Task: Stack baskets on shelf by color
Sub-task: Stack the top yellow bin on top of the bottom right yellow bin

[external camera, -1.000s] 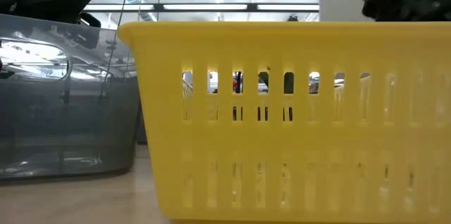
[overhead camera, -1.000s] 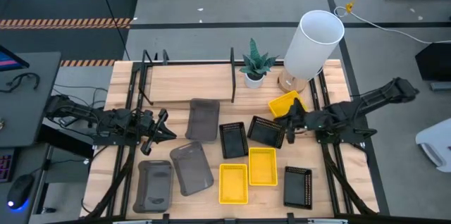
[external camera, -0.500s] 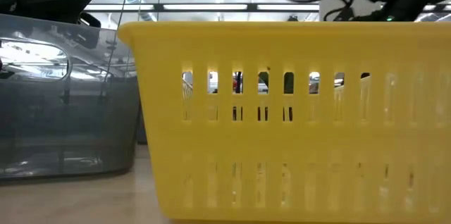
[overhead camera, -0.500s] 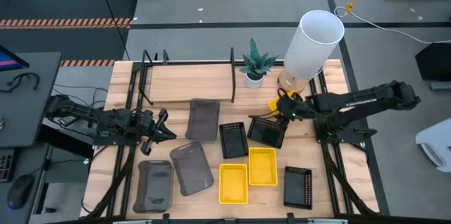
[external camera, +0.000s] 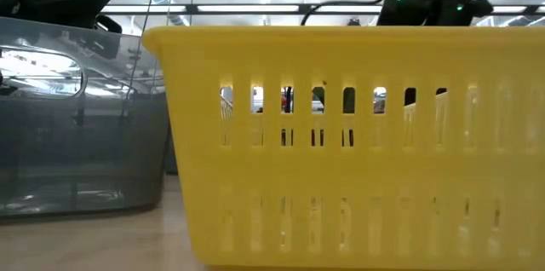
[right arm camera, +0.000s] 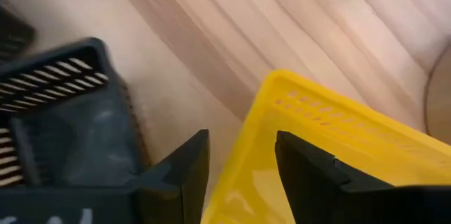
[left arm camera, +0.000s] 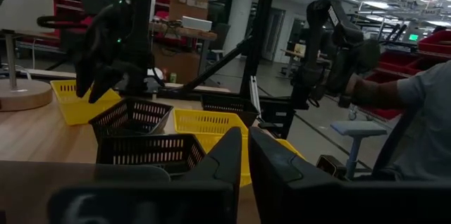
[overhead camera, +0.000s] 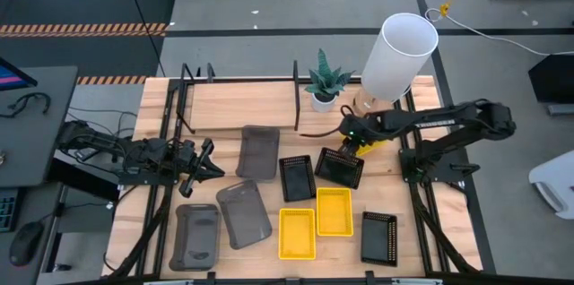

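Observation:
My right gripper (overhead camera: 348,137) (right arm camera: 239,175) is open over a tilted yellow basket (overhead camera: 373,141) (right arm camera: 331,132) at the table's right, in front of the lamp base. One finger stands outside the basket's wall and one inside. A black basket (overhead camera: 339,167) (right arm camera: 63,125) lies just beside it. My left gripper (overhead camera: 204,164) (left arm camera: 246,153) is shut and holds nothing; it hovers at the left among grey baskets (overhead camera: 258,151). The shelf (overhead camera: 238,106) stands at the far side. My right gripper comes from above with its open fingers (right arm camera: 310,175) on either side of the yellow basket's wall near a corner (right arm camera: 271,94). Whether either finger touches the wall, I cannot tell.
On the table lie three grey baskets (overhead camera: 244,213), two more yellow ones (overhead camera: 297,231), and two more black ones (overhead camera: 296,177). A potted plant (overhead camera: 323,88) and a white lamp (overhead camera: 399,52) stand at the back. A person (left arm camera: 416,132) sits beyond the table.
My right gripper has opened. It has moved down and toward the far edge, staying at the yellow basket. The left arm has kept still.

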Action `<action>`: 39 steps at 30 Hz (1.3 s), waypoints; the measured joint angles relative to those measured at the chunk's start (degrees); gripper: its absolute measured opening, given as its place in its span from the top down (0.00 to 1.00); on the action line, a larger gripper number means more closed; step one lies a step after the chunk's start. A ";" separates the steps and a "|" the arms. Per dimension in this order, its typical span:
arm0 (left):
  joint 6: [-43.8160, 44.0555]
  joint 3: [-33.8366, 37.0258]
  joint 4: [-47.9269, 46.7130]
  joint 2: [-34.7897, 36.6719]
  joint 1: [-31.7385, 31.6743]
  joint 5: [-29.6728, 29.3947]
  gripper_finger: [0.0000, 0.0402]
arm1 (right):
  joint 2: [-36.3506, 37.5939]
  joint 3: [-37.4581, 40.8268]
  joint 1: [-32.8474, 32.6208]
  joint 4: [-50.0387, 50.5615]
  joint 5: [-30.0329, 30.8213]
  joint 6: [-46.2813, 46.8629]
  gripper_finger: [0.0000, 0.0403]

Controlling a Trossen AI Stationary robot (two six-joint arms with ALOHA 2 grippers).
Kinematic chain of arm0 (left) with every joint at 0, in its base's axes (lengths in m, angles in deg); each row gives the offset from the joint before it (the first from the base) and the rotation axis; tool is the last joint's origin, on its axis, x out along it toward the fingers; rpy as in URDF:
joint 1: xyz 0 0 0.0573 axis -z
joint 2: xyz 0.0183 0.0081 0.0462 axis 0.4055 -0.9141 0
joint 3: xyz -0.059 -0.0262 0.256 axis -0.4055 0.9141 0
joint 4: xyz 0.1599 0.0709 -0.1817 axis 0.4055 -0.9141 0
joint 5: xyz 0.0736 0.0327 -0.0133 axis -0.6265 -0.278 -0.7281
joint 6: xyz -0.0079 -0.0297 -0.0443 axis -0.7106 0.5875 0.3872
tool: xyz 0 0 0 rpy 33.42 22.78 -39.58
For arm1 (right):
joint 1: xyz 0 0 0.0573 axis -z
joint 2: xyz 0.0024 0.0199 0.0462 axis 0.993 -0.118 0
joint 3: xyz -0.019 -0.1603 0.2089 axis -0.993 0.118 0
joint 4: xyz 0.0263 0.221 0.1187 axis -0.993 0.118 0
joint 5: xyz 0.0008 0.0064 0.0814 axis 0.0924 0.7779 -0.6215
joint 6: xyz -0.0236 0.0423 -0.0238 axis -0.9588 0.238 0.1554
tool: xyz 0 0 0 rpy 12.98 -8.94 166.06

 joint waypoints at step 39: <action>0.00 0.00 0.00 0.00 0.01 0.01 0.91 | -4.91 -8.89 -4.85 19.74 3.87 18.61 0.98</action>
